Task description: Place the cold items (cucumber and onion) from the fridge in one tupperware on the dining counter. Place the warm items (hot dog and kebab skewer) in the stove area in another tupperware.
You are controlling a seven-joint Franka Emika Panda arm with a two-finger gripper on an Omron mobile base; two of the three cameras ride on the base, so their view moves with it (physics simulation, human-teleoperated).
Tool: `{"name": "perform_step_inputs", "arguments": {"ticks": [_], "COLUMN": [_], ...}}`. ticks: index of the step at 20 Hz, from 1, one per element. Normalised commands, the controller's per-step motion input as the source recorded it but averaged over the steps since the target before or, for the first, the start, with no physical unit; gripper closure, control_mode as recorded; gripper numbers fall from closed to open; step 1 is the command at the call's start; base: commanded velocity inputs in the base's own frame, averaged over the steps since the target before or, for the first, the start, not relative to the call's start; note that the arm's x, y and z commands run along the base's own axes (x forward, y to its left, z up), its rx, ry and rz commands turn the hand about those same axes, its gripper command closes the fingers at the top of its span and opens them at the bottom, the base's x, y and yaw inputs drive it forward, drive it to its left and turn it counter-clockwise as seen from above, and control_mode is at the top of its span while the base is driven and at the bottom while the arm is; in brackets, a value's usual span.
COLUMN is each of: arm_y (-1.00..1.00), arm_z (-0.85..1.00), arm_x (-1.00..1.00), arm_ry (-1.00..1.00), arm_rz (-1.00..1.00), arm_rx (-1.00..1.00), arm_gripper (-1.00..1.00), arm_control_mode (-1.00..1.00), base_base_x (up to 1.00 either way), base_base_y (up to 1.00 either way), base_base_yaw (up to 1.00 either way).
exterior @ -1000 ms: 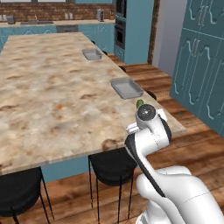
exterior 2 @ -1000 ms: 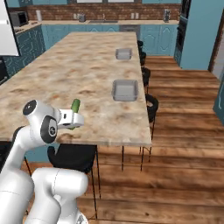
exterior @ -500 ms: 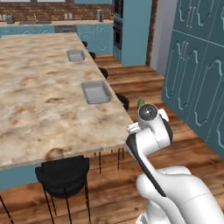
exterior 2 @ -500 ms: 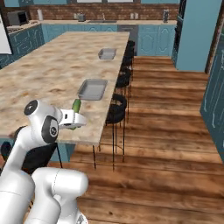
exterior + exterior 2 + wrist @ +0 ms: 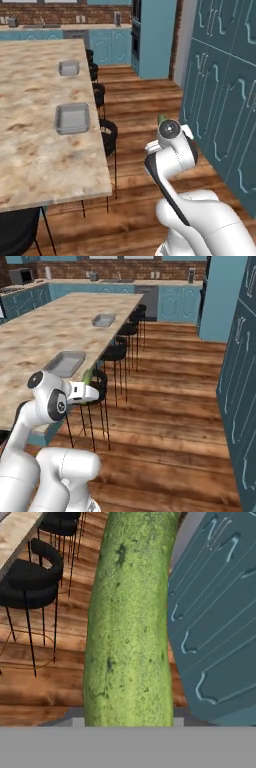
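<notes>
**Pincer carrying cucumber, off to the side of the surface**

Pincer (image 5: 89, 387) is closed partway round the cucumber (image 5: 131, 619), which runs lengthwise up the middle of the hand view w/ its base down between the tips. In the right base view the green end pokes up just past the white hand; in the left base view only a sliver of green shows behind the wrist. Arm is tucked in close to the body, prob. to keep the load steady while the base travels (my read, not seen).

Dining counter (image 5: 35, 150) lies to the left, w/ two grey tupperware trays along its near edge: near tupperware (image 5: 72, 118) and far tupperware (image 5: 69, 67), both looking empty from here. Black stools (image 5: 116, 352) line that edge. Cucumber is apart from both trays, over the wood floor (image 5: 165, 406), beside the teal cabinets (image 5: 225, 95). Drop-off not yet done; nearer tray seems the likely target.
</notes>
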Motion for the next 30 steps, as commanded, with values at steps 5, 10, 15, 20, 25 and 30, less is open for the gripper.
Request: {"name": "perform_step_inputs", "arguments": {"ticks": [5, 10, 15, 20, 25, 30], "arm_y": [0.0, 0.0, 0.0, 0.0, 0.0, 0.0], "arm_z": [0.0, 0.0, 0.0, 0.0, 0.0, 0.0], "arm_x": [0.0, 0.0, 0.0, 0.0, 0.0, 0.0], "arm_ry": [0.0, 0.0, 0.0, 0.0, 0.0, 0.0], "arm_rz": [0.0, 0.0, 0.0, 0.0, 0.0, 0.0], "arm_rx": [0.0, 0.0, 0.0, 0.0, 0.0, 0.0], "arm_gripper": [1.0, 1.0, 1.0, 1.0, 1.0, 1.0], "arm_control_mode": [1.0, 1.0, 1.0, 1.0, 1.0, 1.0], "base_base_x": [0.89, 0.57, 0.5, 0.76, 0.6, 0.58], "base_base_y": [-0.43, 0.18, 0.29, 0.45, 0.36, 0.0], "base_base_yaw": [0.18, 0.11, 0.06, 0.06, 0.04, 0.05]}}
